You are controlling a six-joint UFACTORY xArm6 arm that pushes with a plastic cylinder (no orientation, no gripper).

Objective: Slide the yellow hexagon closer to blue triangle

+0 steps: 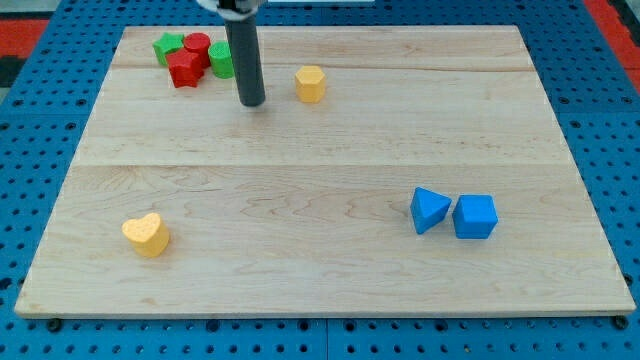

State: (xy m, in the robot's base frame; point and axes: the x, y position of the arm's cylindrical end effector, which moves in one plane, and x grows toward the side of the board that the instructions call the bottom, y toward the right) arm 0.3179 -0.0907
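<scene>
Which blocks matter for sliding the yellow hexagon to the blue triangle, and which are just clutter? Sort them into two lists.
In the job:
- yellow hexagon, near the view's top
- blue triangle, at the view's right
- my tip, just left of the hexagon, not touching

Lying about:
- blue cube, beside the triangle
- yellow heart, at the lower left
- green star, two red blocks and a green block, clustered at the top left

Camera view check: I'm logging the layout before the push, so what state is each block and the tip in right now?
Yellow hexagon: standing alone, untouched, far from its target.
Blue triangle: touching or nearly touching the blue cube.
Blue cube: right of the triangle.
Yellow heart: alone, bottom left.
Red and green blocks: clustered, top left.
My tip: left of the hexagon, not touching.
</scene>
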